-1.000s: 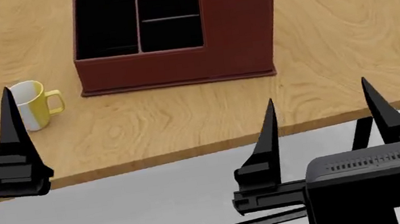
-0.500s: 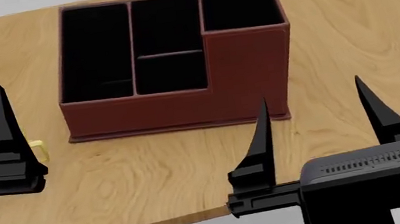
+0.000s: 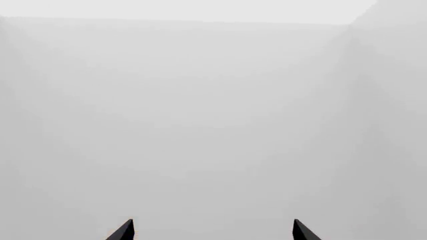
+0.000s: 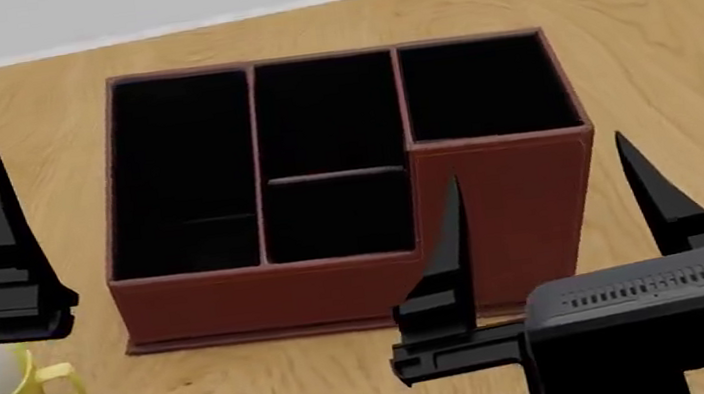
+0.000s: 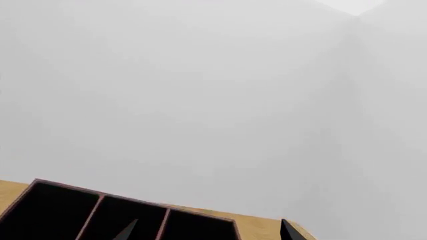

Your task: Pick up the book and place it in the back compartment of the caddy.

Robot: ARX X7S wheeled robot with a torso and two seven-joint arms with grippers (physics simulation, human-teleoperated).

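Both pairs of jaws stand apart, holding nothing: the left gripper [image 4: 9,300] at the left, the right gripper [image 4: 553,243] near the dark-red compartmented caddy [image 4: 363,286] on the wooden table [image 4: 655,39]. No book shows in any view. Judging by the task, a book is stiff and best pinched across its covers.
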